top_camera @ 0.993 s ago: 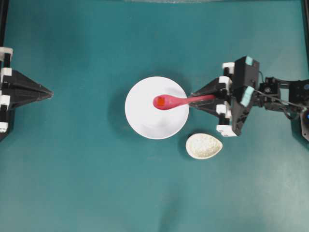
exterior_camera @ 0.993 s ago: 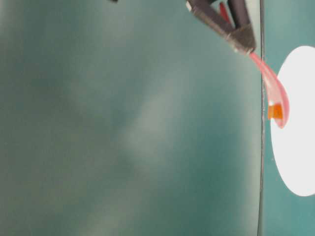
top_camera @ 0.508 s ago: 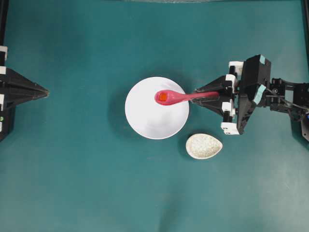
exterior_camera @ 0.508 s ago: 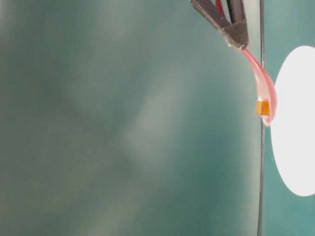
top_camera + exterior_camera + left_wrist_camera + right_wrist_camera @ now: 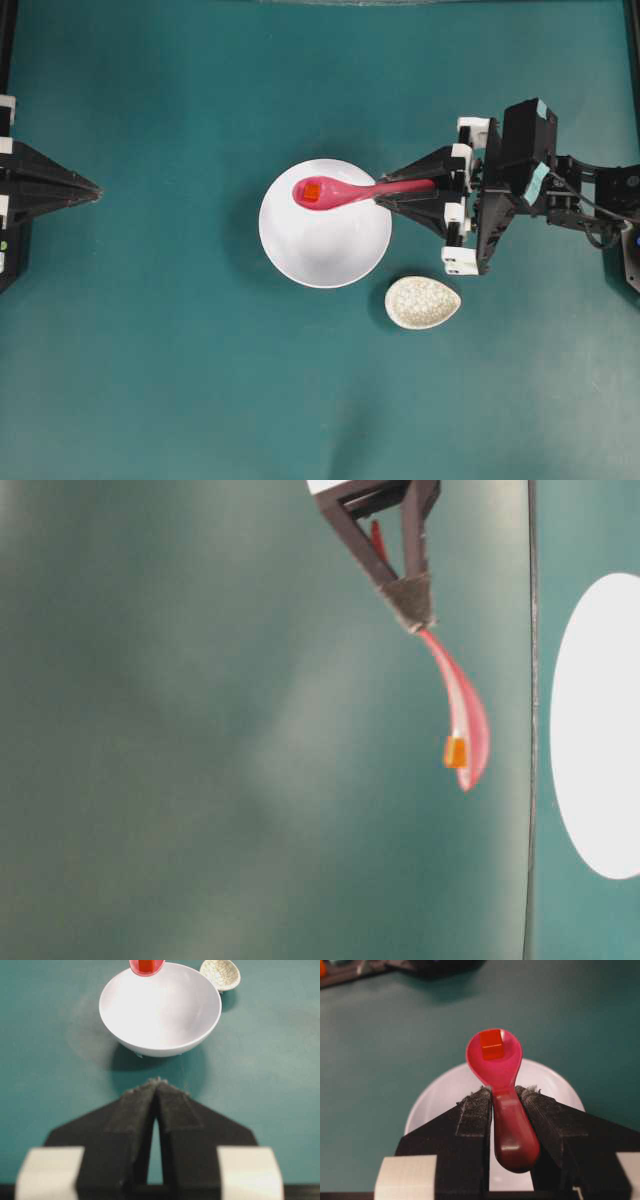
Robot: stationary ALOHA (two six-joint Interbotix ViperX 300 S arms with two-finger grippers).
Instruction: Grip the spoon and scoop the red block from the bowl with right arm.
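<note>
- Your right gripper [image 5: 504,1097] is clenched on the handle of the spoon [image 5: 345,190], which reaches left from it, held above the bowl [image 5: 325,245].
- The red block [image 5: 311,191] sits in the spoon's glossy pink scoop, clear of the bowl.
- Your left gripper [image 5: 156,1087] is pressed closed, grasping nothing, well apart on the bench [image 5: 180,380].
- A speckled dish [image 5: 422,302] lies just beside the bowl.

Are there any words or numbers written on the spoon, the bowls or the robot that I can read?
None: no words, numbers or signs can be read in any view.
The spoon, the red block, the bowl and the speckled dish are all plain.
The right gripper and left gripper show only blank white blocks and black pads; the teal patches on the right arm carry no lettering.
</note>
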